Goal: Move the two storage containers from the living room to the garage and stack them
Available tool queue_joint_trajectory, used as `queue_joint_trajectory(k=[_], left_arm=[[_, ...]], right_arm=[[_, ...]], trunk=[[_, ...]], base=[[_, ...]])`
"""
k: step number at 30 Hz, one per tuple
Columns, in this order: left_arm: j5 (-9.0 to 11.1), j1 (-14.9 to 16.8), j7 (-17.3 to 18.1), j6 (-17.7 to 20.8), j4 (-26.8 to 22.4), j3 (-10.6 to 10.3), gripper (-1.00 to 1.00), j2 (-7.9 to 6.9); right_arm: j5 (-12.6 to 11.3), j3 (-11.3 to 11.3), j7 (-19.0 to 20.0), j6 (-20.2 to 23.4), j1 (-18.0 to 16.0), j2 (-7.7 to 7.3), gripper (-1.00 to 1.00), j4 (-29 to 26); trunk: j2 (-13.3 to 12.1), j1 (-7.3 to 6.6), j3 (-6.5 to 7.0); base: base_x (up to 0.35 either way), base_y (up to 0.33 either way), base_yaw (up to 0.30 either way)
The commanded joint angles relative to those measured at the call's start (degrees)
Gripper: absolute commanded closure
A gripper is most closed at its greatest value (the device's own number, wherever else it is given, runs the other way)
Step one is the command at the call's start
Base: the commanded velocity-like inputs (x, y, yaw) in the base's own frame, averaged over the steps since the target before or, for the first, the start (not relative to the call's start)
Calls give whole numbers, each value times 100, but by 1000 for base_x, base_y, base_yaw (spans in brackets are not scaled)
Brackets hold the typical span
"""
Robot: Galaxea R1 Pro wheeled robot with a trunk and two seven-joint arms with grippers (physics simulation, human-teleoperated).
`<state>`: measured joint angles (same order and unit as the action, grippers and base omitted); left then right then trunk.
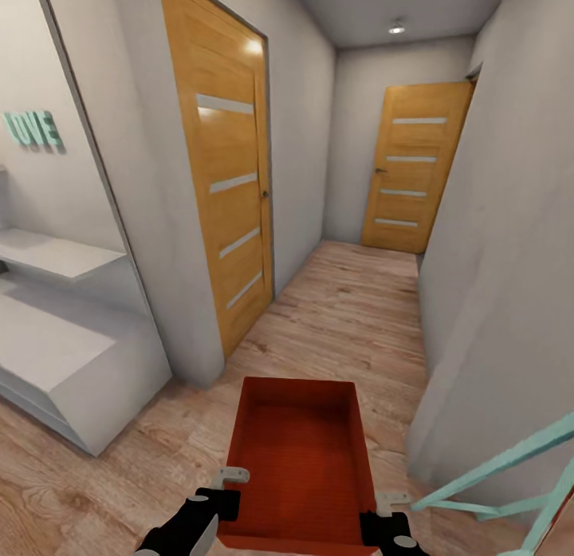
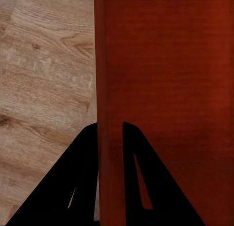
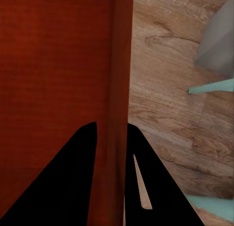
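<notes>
An orange-red storage container [image 1: 301,460] hangs in front of me above a light wood-plank floor, held level between both arms. My left gripper [image 1: 225,504] is shut on its left wall, and the left wrist view has that thin wall [image 2: 103,89] pinched between the two dark fingers [image 2: 78,182]. On the opposite side my right gripper [image 1: 381,524] is shut on the right wall [image 3: 122,89], with one finger [image 3: 73,182] inside the bin. The container is empty. The second container is out of view.
I face a narrow hallway with white walls. A wooden door [image 1: 227,189] stands on the left and another wooden door [image 1: 413,169] closes the far end. A white shelf unit [image 1: 64,356] sits at the left, and a teal frame [image 1: 510,484] juts in at the lower right.
</notes>
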<state>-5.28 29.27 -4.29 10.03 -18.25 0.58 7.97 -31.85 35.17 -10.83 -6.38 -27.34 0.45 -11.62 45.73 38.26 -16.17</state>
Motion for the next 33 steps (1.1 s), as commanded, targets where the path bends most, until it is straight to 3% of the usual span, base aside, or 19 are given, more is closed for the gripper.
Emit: queue_joint_trajectory(k=[1, 33], left_arm=[[36, 0, -46, 34, 6, -102, 100, -1], [36, 0, -46, 34, 6, -102, 100, 3]], right_arm=[[-14, -28, -81, -38, -8, -27, 100, 2], [-14, -28, -83, -38, -8, -29, 100, 2]], trunk=[[5, 4, -7], [5, 4, -7]], base=[[323, 0, 0], [323, 0, 0]])
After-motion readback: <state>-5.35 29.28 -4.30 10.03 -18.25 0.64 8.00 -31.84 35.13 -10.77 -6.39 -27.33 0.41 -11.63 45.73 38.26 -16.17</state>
